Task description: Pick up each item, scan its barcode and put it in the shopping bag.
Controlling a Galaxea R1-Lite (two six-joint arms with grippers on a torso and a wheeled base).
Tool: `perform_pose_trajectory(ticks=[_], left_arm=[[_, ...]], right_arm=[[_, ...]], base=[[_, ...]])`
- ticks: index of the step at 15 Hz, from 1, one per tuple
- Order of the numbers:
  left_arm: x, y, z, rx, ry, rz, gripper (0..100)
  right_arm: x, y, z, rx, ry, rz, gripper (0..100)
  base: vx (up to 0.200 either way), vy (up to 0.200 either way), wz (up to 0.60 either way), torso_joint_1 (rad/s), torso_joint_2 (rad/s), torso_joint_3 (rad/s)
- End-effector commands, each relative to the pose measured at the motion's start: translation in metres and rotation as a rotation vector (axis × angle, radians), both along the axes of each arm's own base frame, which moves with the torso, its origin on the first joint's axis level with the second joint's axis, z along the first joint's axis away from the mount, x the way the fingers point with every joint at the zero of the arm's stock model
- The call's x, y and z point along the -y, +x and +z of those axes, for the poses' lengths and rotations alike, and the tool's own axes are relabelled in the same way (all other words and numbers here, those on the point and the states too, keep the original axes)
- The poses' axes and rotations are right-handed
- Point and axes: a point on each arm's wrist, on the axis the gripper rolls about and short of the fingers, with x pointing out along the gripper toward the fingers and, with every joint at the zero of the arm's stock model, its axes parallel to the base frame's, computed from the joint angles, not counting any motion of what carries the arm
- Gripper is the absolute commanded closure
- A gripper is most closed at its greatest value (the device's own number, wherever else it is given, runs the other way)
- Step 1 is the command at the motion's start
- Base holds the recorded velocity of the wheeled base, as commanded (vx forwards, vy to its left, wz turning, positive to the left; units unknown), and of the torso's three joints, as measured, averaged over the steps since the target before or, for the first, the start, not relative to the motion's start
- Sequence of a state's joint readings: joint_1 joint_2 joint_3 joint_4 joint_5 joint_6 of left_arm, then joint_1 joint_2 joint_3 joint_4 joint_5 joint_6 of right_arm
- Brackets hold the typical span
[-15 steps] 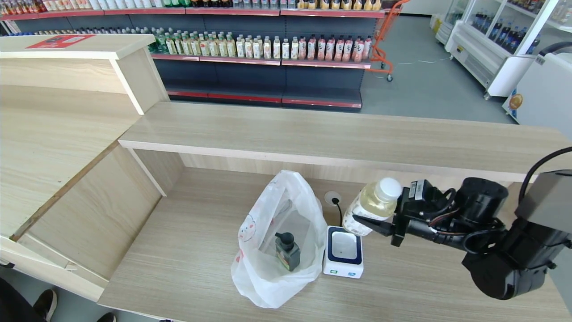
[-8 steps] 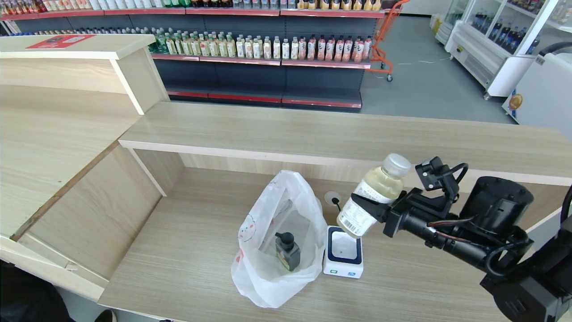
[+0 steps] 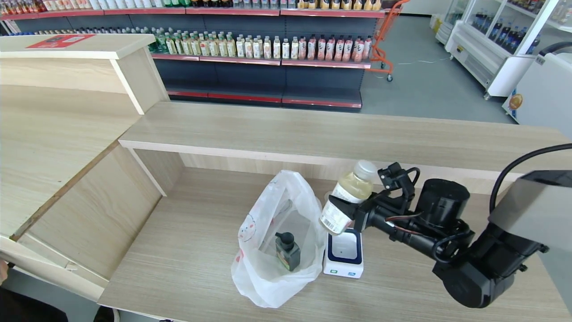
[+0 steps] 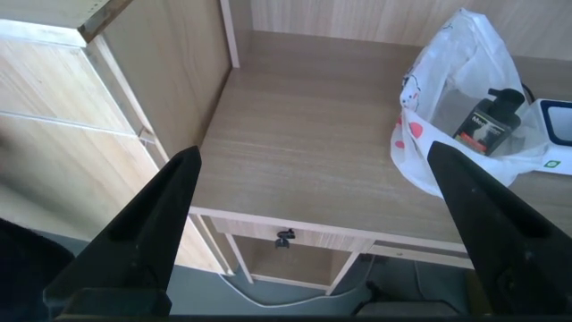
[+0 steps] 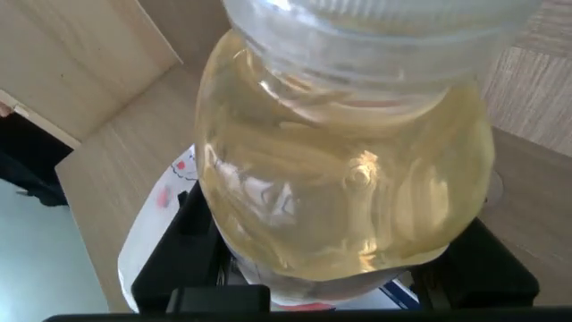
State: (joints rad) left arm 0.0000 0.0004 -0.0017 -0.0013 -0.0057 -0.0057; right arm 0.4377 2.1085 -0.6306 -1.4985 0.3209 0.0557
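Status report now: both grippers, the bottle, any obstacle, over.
Right gripper shut on bottle, tilted above scanner. Left gripper open, empty, off counter front. Shopping bag open beside scanner, pump bottle inside; path looks free.

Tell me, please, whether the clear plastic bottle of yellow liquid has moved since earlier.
Yes: the clear plastic bottle moved toward the robot's left, from right of the white-and-blue scanner box to over its far left corner.

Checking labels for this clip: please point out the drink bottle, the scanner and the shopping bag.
drink bottle (image 3: 353, 188): head view, its pale upper body.
scanner (image 3: 343, 248): head view, its glass window.
shopping bag (image 3: 263, 282): head view, its lower front wall.
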Motion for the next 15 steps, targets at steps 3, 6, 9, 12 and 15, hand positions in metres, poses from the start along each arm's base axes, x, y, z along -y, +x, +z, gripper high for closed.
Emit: perform_pose_trajectory(ticks=[3, 6, 9, 12, 15], left_arm=[[0.0, 0.0, 0.0, 0.001, 0.0, 0.0, 0], [0.0, 0.0, 0.0, 0.001, 0.0, 0.0, 0], [0.0, 0.0, 0.0, 0.001, 0.0, 0.0, 0], [0.0, 0.0, 0.0, 0.001, 0.0, 0.0, 0], [0.0, 0.0, 0.0, 0.001, 0.0, 0.0, 0]], right_arm=[[-0.033, 0.029, -0.038, -0.071, -0.037, 0.019, 100], [-0.053, 0.041, -0.056, -0.032, -0.064, 0.046, 100], [-0.056, 0.046, -0.073, -0.048, -0.094, 0.05, 100], [-0.068, 0.061, -0.084, 0.006, -0.117, 0.055, 100], [-0.079, 0.08, -0.088, 0.061, -0.141, 0.056, 100]], base=[[0.0, 0.0, 0.0, 0.0, 0.0, 0.0], [0.0, 0.0, 0.0, 0.0, 0.0, 0.0], [0.0, 0.0, 0.0, 0.0, 0.0, 0.0], [0.0, 0.0, 0.0, 0.0, 0.0, 0.0], [0.0, 0.0, 0.0, 0.0, 0.0, 0.0]])
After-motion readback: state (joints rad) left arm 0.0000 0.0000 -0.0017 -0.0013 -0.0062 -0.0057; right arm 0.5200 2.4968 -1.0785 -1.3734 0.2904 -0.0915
